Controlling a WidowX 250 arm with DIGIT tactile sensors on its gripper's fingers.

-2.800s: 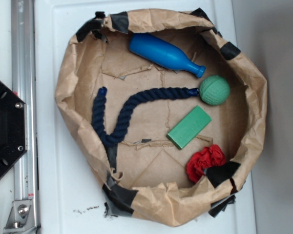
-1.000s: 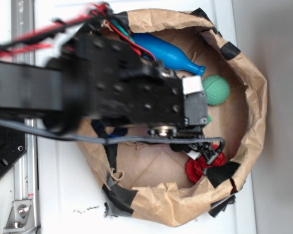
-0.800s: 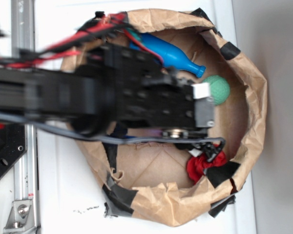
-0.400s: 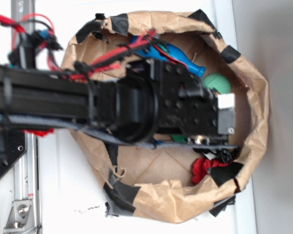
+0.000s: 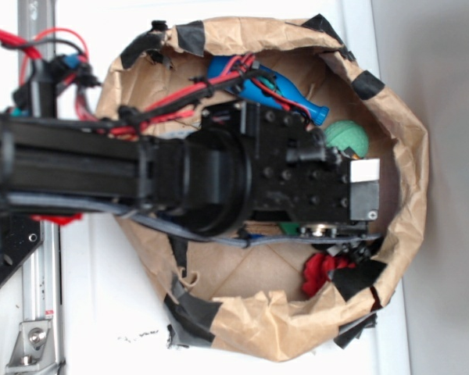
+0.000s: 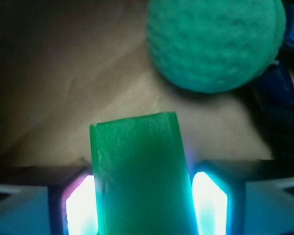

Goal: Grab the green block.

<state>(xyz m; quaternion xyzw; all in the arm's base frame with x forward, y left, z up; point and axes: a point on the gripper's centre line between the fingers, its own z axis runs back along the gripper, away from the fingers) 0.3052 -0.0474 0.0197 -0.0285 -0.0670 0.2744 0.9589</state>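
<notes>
You have a crumpled brown paper bin [image 5: 406, 148] on the white counter [image 5: 102, 312]. Upper right inside it sit a blue bottle [image 5: 301, 98] and a textured green ball [image 5: 349, 139]. A red cloth [image 5: 322, 269] lies lower right.

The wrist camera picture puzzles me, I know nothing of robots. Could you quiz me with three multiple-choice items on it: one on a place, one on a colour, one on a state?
1. Where does the flat bright green block sit?
A. between the gripper fingers
B. on top of the ball
C. outside the bag

2. What colour is the round textured ball?
A. red
B. green
C. yellow

3. How do the ball and the block stand?
A. stacked
B. touching
C. apart

Answers: 1 A, a glowing finger shows on each side of it. 2 B, its dimpled surface is green. 3 C, brown paper shows between them.
</notes>
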